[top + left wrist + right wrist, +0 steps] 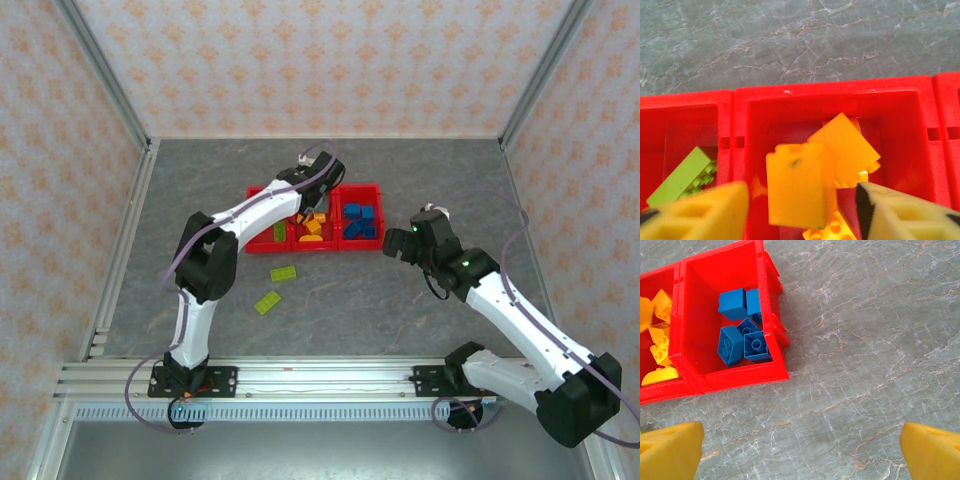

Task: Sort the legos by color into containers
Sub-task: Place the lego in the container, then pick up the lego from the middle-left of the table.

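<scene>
The red tray [365, 186] has three compartments in a row. Blue legos [360, 222] [742, 335] fill the right one, orange legos [313, 228] [657, 340] the middle one, and a lime green lego [280, 232] [680, 177] lies in the left one. My left gripper [305, 212] [801, 212] hangs over the middle compartment with its jaws open. A blurred orange brick [797, 185] sits between the fingers with a gap on each side, above other orange bricks [842, 145]. My right gripper [392, 245] [801, 445] is wide open over bare table, right of the tray.
Two lime green legos [283, 273] [267, 301] lie on the grey table in front of the tray's left end. Patterned walls with metal posts close in the table at the back and sides. A metal rail [320, 375] runs along the near edge.
</scene>
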`<state>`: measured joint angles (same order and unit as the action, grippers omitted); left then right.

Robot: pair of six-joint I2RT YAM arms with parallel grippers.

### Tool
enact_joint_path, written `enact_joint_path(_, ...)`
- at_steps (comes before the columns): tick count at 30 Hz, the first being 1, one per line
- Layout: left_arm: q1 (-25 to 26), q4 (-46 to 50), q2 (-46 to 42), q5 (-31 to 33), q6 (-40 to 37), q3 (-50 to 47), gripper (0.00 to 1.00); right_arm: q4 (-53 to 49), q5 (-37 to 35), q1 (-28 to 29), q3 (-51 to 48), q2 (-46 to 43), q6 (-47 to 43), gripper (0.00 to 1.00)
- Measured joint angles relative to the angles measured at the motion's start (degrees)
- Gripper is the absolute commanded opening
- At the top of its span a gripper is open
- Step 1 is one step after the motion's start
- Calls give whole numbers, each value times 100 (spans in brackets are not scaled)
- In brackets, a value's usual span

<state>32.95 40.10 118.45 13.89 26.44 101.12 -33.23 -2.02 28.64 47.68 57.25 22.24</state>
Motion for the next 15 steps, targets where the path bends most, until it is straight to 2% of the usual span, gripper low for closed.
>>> enact_joint_path(4, 0, -85, -678, 4, 0, -304, 81, -7, 0, 0, -2, -7, 0, 100)
enact_joint_path(6, 7, -105, -1145, 37, -79, -424, 99, -20, 2, 0, -2, -11, 0, 100)
enact_joint_path(10, 46, -293, -2293, 164, -129, -962, 99, -20, 4, 2, -2, -11, 0, 100)
enact_joint_path(15, 243, -476, -3668, 116, -85, -2524, 100, -15, 52, 2, 0, 4, 2, 100)
